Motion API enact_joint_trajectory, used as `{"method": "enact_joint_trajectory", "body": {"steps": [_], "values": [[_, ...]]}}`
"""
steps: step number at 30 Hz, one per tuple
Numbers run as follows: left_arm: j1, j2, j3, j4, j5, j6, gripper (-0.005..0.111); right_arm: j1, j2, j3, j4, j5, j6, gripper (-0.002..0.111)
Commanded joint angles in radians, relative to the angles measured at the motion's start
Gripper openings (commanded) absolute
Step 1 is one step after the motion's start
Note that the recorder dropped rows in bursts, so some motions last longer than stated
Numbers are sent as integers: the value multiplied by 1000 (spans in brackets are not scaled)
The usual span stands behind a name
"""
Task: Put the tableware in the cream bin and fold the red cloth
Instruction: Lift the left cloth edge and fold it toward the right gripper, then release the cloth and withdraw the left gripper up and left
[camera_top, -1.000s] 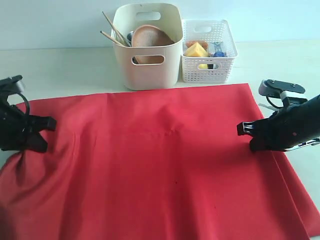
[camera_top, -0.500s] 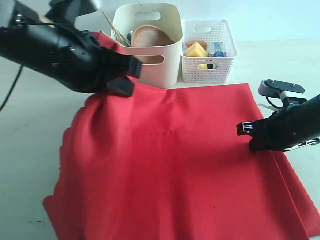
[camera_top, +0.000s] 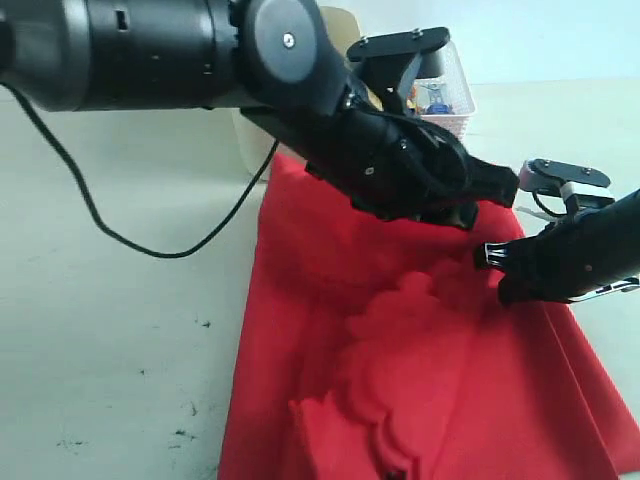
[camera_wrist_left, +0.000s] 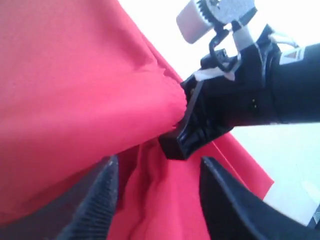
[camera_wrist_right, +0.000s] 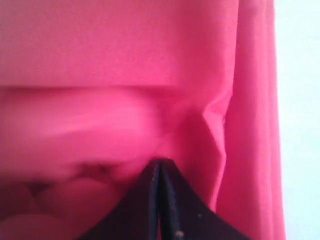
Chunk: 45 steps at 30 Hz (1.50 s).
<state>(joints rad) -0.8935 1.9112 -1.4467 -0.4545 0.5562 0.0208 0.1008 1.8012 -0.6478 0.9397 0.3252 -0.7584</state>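
Fold carried across, left jaws letting go.
My left gripper (camera_top: 478, 198) has swept the left side of the red cloth (camera_top: 420, 400) over and now sits just beside the right gripper (camera_top: 492, 265). Its jaws have sprung apart and grip nothing I can see; the cloth lies rumpled below and behind them, scalloped edge uppermost. The right gripper stays closed tight, tips on the cloth; pinching or merely pinning, I cannot tell. The cream bin (camera_top: 248, 145) sits behind my left arm, contents hidden. I judge the first fold is laid, untidily, and wants smoothing.

At back: white lattice basket (camera_top: 458, 100), half hidden; pale scuffed table (camera_top: 110, 340).
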Motion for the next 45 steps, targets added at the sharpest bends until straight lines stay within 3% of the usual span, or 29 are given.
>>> {"method": "enact_joint_trajectory", "body": {"steps": [1, 8, 14, 16, 19, 24, 28, 32, 38, 41, 45], "values": [[-3, 45, -78, 10, 9, -2, 60, 4, -10, 23, -37, 26, 9, 0], [32, 41, -125, 50, 48, -2, 77, 4, -304, 23, -108, -70, 79, 0], [128, 9, -136, 96, 174, -4, 85, 4, -513, 23, -281, -101, 159, 0], [163, -6, -136, 151, 226, -4, 80, 4, -549, 23, -342, -34, 159, 0], [204, -48, -100, 213, 261, -6, 56, 4, -552, 23, -375, 83, 159, 0], [254, -208, 86, 215, 115, -21, 0, 82, -514, 23, -360, 101, 127, 0], [256, -506, 326, 243, -43, -27, 1, 327, -354, 23, -331, 59, 110, 0], [270, -789, 537, 301, -102, -103, 1, 418, -158, 15, -308, -48, 110, 0], [389, -1137, 734, 323, -102, -138, 1, 340, -33, 15, -314, -140, 184, 0], [451, -1301, 827, 323, -93, -138, 1, 215, -33, 54, -323, -142, 195, 0], [482, -1382, 877, 323, -88, -140, 1, 92, -33, 104, -327, -146, 203, 0]]}}
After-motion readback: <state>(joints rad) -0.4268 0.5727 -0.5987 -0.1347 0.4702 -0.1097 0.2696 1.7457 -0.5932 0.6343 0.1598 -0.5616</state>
